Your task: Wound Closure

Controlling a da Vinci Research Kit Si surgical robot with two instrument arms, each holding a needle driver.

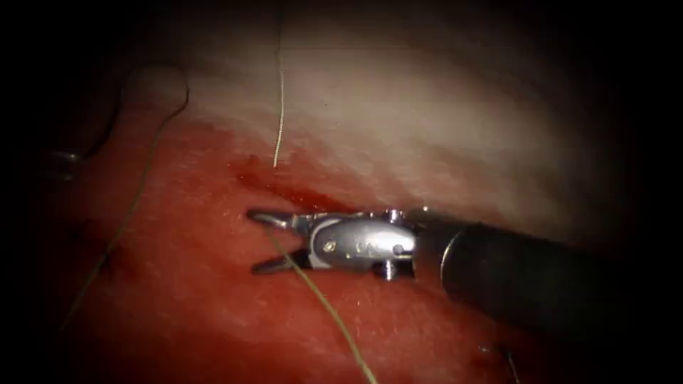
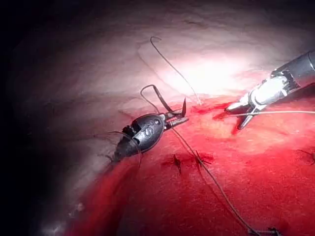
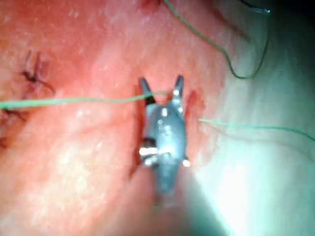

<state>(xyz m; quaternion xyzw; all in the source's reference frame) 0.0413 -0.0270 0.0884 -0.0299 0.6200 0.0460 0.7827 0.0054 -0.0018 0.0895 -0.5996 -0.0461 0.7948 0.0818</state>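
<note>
The right hand (image 1: 262, 242) comes in from the right of the endoscope view and lies low over the red part of the tissue (image 1: 427, 121). Its two jaws stand apart in a narrow V, tips pointing left. A strand of thread (image 1: 324, 302) runs through the gap between them; the right wrist view shows the same strand crossing between the jaws near their base, and they are not closed on it. No writing on the metal body of the hand can be read.

Just above the upper jaw lies the cut (image 1: 284, 190), a short dark red slit with red fluid (image 1: 250, 178) pooled at it. A second, pale length of thread drops from the top of the endoscope view and ends right at the cut. A third strand curves down the left side of the tissue, well apart from the hand.

In the left wrist view the left hand (image 2: 181, 118) sits to the left of the right one, near it but not touching. Its jaws are closed on the needle (image 2: 160, 96), a dark curve gripped close to one end, the rest arching up clear of the tissue. Thread trails from it across the red tissue, past two dark stitches (image 2: 189, 161) already in place.
</note>
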